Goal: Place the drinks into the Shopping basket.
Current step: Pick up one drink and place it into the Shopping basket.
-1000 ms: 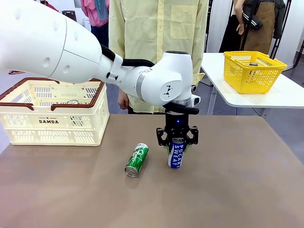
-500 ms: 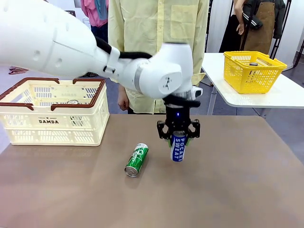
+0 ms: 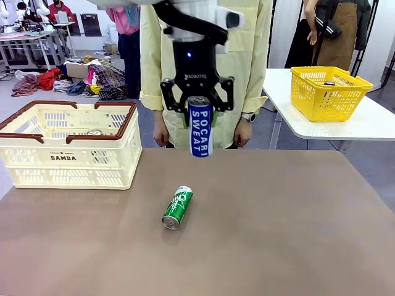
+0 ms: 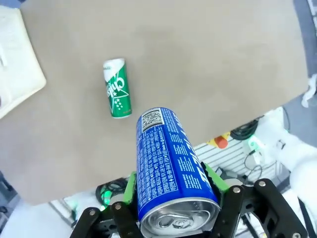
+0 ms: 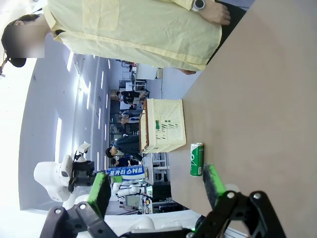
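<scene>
Blue can (image 3: 200, 139) pinched near top by left gripper (image 3: 199, 116). Could get swung loose or clipped on basket (image 3: 131, 121) rim; grip depth hard to judge, tbh.

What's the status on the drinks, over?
Left gripper shut on Pocari Sweat can, upright, high above table. Right gripper open, empty. Green can lying on table. Nothing between held can and Shopping basket.

Black left gripper (image 3: 200, 118) below a white wrist, white ROBOTIQ lettering under a small blue light, green pads (image 4: 130, 182) lining both fingers. Same black linkage and green pads on the right gripper (image 5: 156, 187). Behind the left gripper, a pale yellow shirt (image 3: 247, 49) and a wristwatch (image 3: 248, 116).
</scene>
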Tool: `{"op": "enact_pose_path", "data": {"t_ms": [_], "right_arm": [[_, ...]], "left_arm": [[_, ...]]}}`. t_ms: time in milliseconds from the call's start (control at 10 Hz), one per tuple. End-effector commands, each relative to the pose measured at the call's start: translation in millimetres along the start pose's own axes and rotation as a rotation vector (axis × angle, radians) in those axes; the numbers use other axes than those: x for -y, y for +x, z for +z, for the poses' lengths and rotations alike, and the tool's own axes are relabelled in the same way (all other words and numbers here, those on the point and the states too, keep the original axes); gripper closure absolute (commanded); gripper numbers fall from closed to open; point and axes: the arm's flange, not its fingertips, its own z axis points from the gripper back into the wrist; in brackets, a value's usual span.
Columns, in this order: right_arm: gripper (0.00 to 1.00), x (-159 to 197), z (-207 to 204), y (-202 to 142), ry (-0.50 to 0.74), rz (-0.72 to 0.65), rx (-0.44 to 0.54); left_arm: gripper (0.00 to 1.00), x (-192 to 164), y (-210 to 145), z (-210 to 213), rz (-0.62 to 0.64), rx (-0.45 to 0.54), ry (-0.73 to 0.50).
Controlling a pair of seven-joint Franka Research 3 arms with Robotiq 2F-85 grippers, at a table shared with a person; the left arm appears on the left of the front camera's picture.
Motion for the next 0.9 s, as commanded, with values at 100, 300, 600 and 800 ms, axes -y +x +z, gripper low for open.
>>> {"op": "enact_pose_path", "data": {"t_ms": [100,300,600,800], "right_arm": [[0.0,-2.4,-1.5,3.7,0.022,0.019,0.011],[0.0,-2.4,-1.5,3.7,0.022,0.019,0.011],[0.0,-2.4,-1.5,3.7,0.022,0.019,0.011],[0.0,-2.4,-1.5,3.7,0.022,0.019,0.011]], "left_arm": [[1.0,12.6,-6.4,-4.5,-0.054,-0.012,0.014],[1.0,12.6,-6.4,-4.5,-0.054,-0.012,0.014],[1.0,-43.3,10.4,36.6,0.019,0.133,-0.107],[1.0,-151.3,11.4,89.4,0.036,0.246,-0.212]]}}
